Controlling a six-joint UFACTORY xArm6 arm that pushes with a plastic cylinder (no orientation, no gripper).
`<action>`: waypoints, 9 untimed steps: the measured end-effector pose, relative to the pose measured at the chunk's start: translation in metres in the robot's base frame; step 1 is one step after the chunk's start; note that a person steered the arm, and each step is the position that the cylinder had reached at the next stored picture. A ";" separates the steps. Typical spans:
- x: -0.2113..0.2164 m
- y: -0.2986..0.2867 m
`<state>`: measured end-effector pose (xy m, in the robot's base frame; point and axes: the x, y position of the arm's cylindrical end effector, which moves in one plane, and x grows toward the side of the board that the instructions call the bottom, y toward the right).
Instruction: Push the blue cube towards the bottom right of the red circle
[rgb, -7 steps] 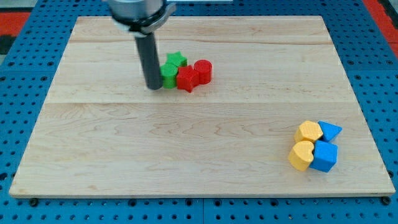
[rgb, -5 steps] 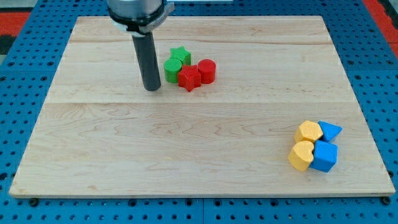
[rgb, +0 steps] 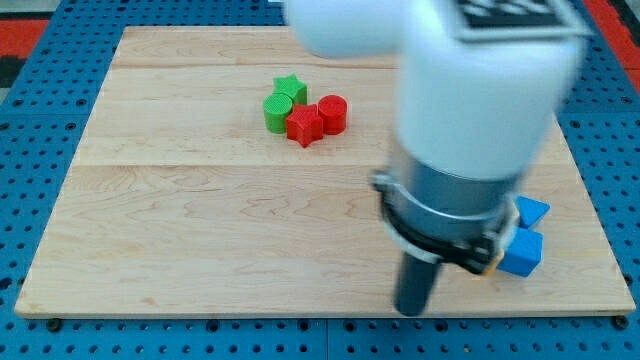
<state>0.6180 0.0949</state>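
Note:
The blue cube (rgb: 522, 252) sits near the view's bottom right, partly hidden by the arm. The red circle (rgb: 333, 113) stands in the upper middle, touching a red star (rgb: 303, 126). My tip (rgb: 411, 310) is at the view's bottom, left of the blue cube and a little below it, apart from it. The arm's large body covers the area above the tip and hides the yellow blocks.
A green star (rgb: 290, 90) and a green round block (rgb: 275, 110) sit just left of the red blocks. A blue triangular block (rgb: 532, 211) lies above the blue cube. The wooden board (rgb: 160, 230) lies on a blue pegboard.
The arm has swung from beside the green and red cluster down to the view's bottom right. The tip is now left of the blue cube. The arm now hides the yellow blocks.

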 end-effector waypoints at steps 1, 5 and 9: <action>0.000 0.103; -0.072 0.087; -0.149 0.036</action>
